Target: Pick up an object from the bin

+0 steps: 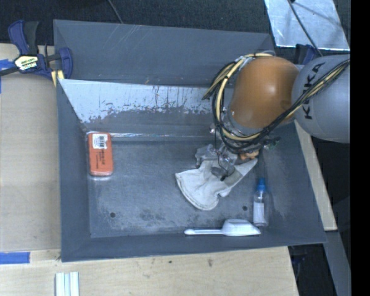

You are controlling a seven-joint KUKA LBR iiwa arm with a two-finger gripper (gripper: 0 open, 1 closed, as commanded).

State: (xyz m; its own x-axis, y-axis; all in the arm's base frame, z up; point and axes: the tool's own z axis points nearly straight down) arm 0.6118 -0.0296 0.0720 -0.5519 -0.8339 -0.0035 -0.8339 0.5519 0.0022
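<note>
Orange-capped arm [262,97], gripper [225,165] over right edge of crumpled white cloth [200,189]

One camera hangs above the grey bin [148,193] and looks down at it, leaning slightly from the 6 o'clock side, so the inner wall at 12 o'clock faces the lens. It sits far enough back to take in the whole rim. The arm [324,103] enters the frame at 3 o'clock.

Matt grey metal bin [74,184], scuffed; soft crumpled white cloth [200,189]; glossy plastic bottle [259,206].
</note>
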